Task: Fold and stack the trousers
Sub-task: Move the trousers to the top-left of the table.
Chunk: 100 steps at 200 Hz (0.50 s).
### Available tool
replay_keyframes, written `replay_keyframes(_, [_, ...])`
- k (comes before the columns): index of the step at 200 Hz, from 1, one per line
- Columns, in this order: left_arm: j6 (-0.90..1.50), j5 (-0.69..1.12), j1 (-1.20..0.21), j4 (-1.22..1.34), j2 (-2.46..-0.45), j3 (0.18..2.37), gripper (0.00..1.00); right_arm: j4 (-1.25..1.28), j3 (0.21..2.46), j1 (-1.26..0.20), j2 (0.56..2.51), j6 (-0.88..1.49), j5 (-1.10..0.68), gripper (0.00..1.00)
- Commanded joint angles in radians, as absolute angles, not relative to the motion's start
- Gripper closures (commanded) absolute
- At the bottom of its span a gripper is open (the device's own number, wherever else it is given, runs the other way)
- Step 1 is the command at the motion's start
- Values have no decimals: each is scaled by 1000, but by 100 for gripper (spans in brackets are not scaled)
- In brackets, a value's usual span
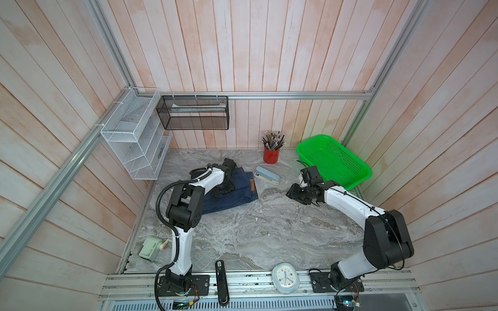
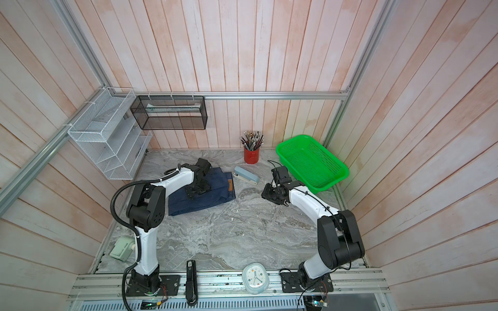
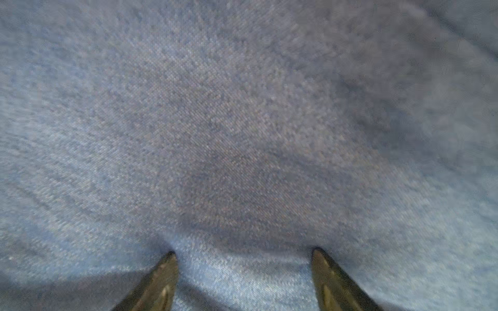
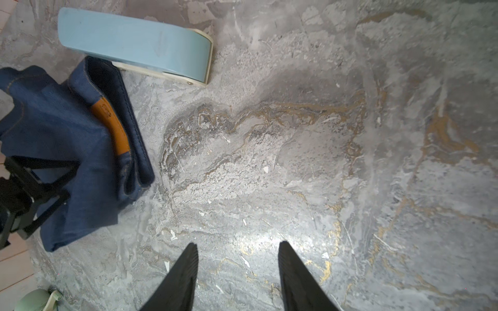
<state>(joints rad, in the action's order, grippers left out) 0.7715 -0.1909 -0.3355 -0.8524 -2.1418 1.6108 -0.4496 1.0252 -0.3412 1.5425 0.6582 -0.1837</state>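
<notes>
The trousers (image 1: 237,195) (image 2: 213,194), dark blue denim, lie folded into a compact bundle at the back left of the marble table, brown waistband patch (image 1: 252,185) (image 4: 111,126) on top at the right end. My left gripper (image 1: 222,189) (image 2: 199,189) is over the bundle, pointing down. In the left wrist view it (image 3: 244,254) stands open, both fingertips (image 3: 168,262) pressing into the denim (image 3: 242,134), no fold between them. My right gripper (image 1: 295,192) (image 2: 269,194) (image 4: 238,247) hovers open over bare marble to the right of the trousers (image 4: 62,150), holding nothing.
A light blue stapler (image 1: 267,175) (image 4: 134,45) lies just right of the trousers' waistband. Behind stand a red pencil cup (image 1: 271,154) and a green basket (image 1: 334,161). A pale green device (image 1: 151,249), a black stapler (image 1: 221,281) and a clock (image 1: 285,277) sit along the front edge.
</notes>
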Motion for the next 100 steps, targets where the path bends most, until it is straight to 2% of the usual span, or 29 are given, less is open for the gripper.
replay_keyframes(1, [570,-287,-268,-847,-2287,1632,24,-468,1040,-336,1553,647,-181,50])
replay_keyframes(19, [485,-238,-232,-811,-2309,1700,28,-474,1053,-337,1563,646,-183,50])
replay_keyframes(36, [446,-295,-218,-862,-2359,1815,23,-485,1063,-337,1561,643,-186,50])
replay_keyframes(100, [361,-270,-94,-1005,-2569,2154,22,-492,1043,-322,1526,649,-178,50])
